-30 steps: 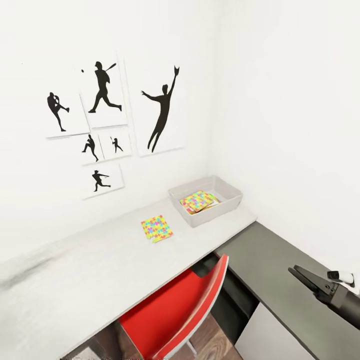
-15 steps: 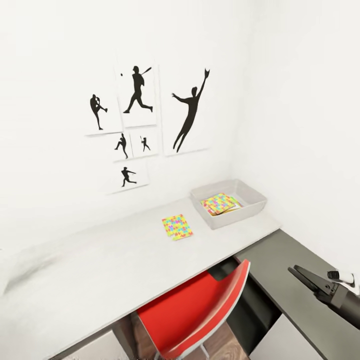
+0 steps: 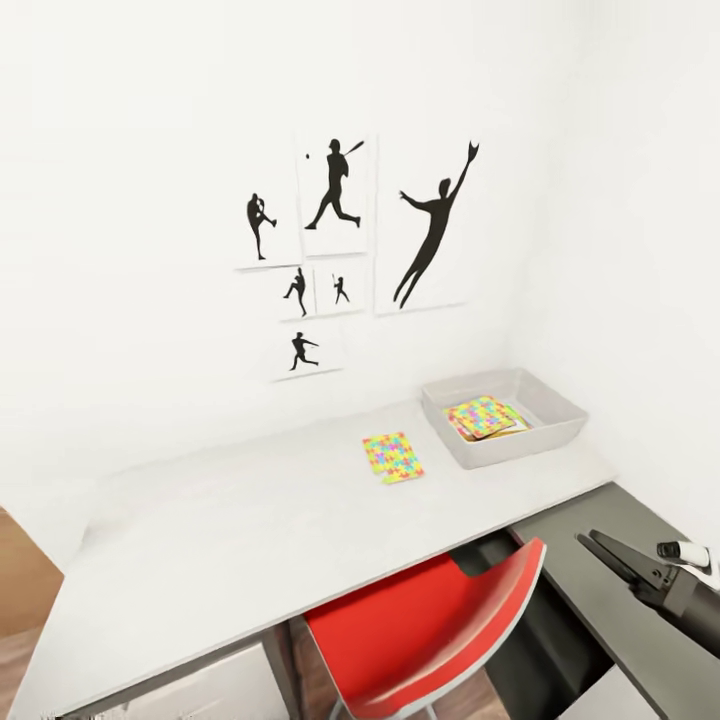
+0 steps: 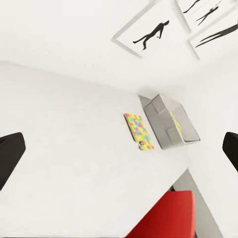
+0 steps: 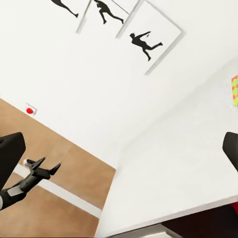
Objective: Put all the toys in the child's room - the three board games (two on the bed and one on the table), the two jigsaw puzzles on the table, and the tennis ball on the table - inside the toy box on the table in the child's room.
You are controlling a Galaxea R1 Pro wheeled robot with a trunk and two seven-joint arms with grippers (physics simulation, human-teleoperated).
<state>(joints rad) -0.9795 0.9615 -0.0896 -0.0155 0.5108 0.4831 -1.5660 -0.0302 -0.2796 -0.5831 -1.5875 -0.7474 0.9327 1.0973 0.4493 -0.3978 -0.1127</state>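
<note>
Head view: jigsaw puzzle [image 3: 393,457] flat on worktop [image 3: 250,540], just beside toy box [image 3: 545,440].
Left end effector [image 4: 119,151]: fingers spread, empty.
Right end effector [image 5: 121,153]: spread, empty.

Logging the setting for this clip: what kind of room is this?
Probably a child's bedroom or study corner: black sports silhouette prints on the white wall, a pale desk with a red chair, and a colourful jigsaw puzzle beside a grey toy box.

Bright, even, near-shadowless render, washed-out white walls [image 3: 150,150], slightly soft detail, perhaps mild wide-angle stretch at edges
</note>
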